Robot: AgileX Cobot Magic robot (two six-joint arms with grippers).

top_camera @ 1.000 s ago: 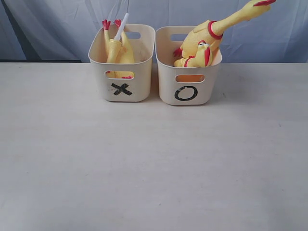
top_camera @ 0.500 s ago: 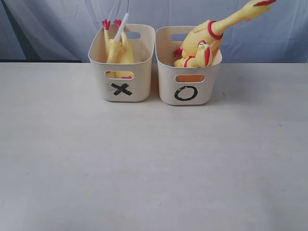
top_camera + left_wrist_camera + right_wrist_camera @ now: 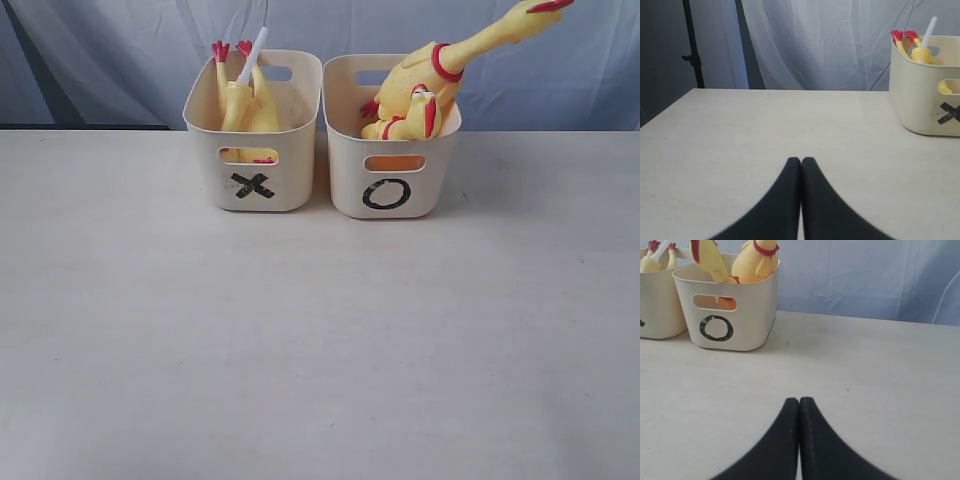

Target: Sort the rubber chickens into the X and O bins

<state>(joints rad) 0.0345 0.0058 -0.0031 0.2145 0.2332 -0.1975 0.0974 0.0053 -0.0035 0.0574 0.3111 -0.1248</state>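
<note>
Two cream bins stand side by side at the back of the table. The X bin [image 3: 290,185] on the left holds a yellow rubber chicken [image 3: 240,100] with its red feet up beside a white stick. The O bin [image 3: 345,190] on the right holds a large chicken [image 3: 420,85] whose neck juts out over the rim. Neither arm shows in the exterior view. My left gripper [image 3: 801,160] is shut and empty over bare table, well short of the X bin [image 3: 920,100]. My right gripper [image 3: 799,400] is shut and empty too, well back from the O bin [image 3: 752,315].
A pale cloth backdrop hangs behind the table [image 3: 320,330]. A black stand pole [image 3: 690,45] rises beyond the table's far left corner in the left wrist view.
</note>
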